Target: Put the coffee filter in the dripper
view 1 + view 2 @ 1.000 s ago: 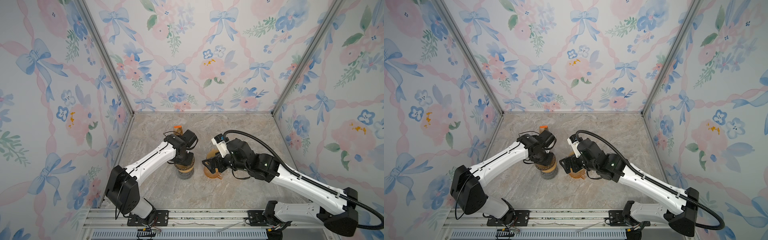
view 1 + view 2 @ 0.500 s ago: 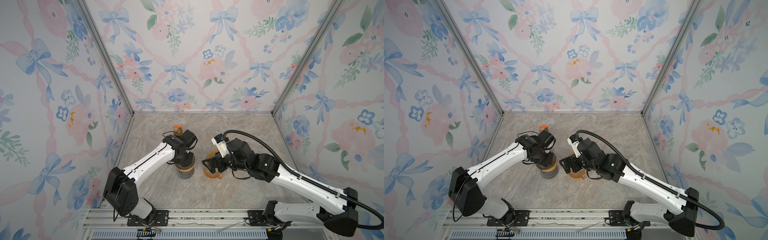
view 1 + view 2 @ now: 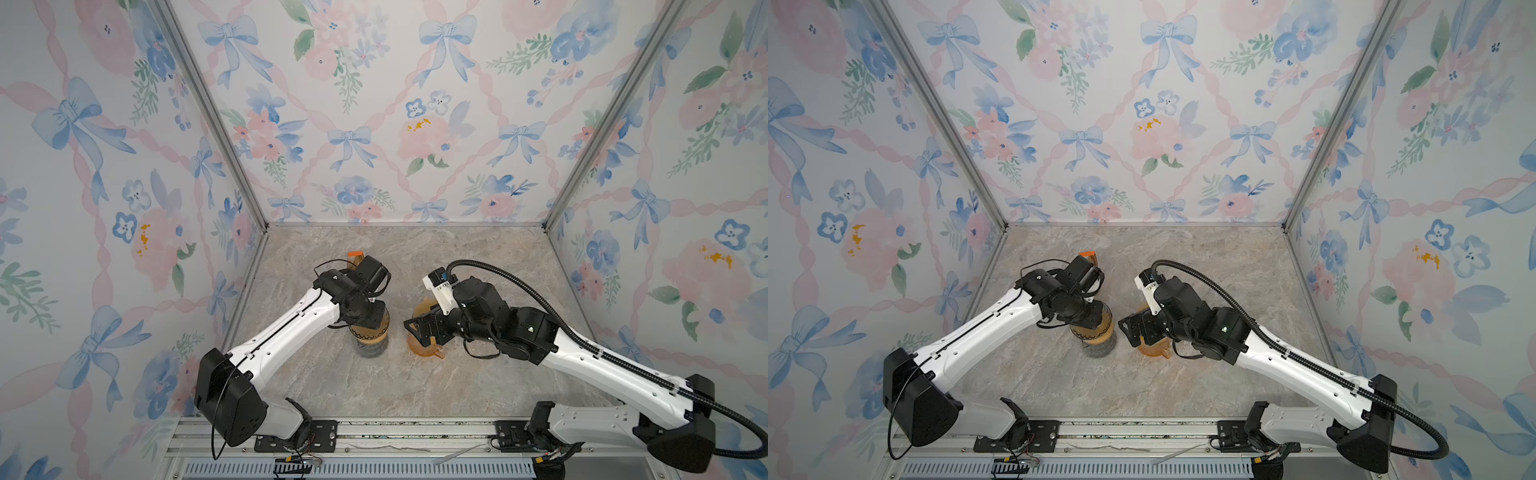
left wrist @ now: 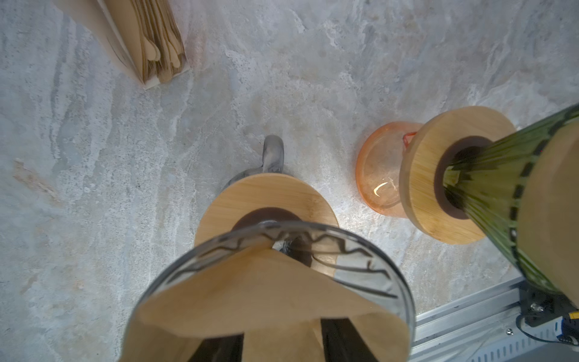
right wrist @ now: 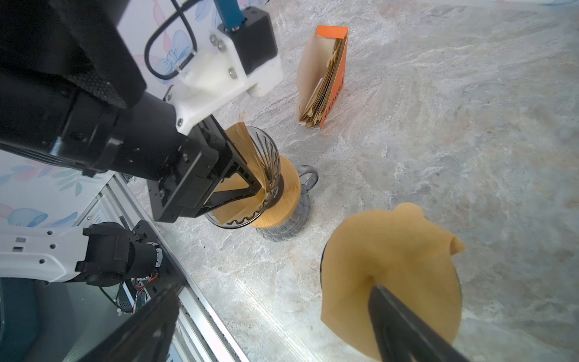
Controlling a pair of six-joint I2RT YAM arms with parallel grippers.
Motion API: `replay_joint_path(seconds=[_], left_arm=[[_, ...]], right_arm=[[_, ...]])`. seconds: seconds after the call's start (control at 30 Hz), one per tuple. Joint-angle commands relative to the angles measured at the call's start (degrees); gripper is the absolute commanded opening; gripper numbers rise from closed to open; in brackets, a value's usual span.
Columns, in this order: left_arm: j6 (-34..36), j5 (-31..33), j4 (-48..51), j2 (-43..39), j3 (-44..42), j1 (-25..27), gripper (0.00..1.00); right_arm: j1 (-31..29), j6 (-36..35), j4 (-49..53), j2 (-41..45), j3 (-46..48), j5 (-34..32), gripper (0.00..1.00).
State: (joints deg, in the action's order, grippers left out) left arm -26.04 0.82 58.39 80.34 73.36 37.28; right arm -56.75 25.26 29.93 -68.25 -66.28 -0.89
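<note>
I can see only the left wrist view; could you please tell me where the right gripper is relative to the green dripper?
Observer: The right gripper hangs over the green dripper, jaws wide apart, above the paper filter seated there.
Operator: Thanks. How do the left jaws look side-on?
Observer: The left gripper reaches into the clear dripper, jaws parted, the other filter showing between them.
Operator: And the filter box?
Observer: The filter box has an orange top edge and side.
</note>
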Motion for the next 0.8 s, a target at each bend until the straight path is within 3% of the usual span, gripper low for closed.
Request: replay_joint_path(seconds=[0.0,0.27,0.4,0.5,0.77], left_arm=[[-0.2,-1.2,1.3,-1.8,1.7,-0.6,0.41],[-0.2,-0.8,1.9,-7.0,2.6,-2.2,0.37],[0.4,-1.6,1.8,-10.5,1.6,-4.8,0.35],[1.4,-1.8,1.8,-12.5,-0.3,-7.5,0.36],[2.4,-3.7,1.5,-15.1,-5.0,-10.1,0.44]], right_arm=[[-0.3,0.6,0.3,-1.3,-1.0,-0.3,0.97],[-2.3,-0.1,2.2,-6.1,-5.7,-1.9,1.0],[-3.3,-0.6,3.4,-9.6,-9.0,-2.6,0.92],[-3.8,-0.5,4.6,-12.3,-11.3,-3.7,0.92],[-3.8,-4.4,6.8,-19.9,-17.6,-2.6,0.95]])
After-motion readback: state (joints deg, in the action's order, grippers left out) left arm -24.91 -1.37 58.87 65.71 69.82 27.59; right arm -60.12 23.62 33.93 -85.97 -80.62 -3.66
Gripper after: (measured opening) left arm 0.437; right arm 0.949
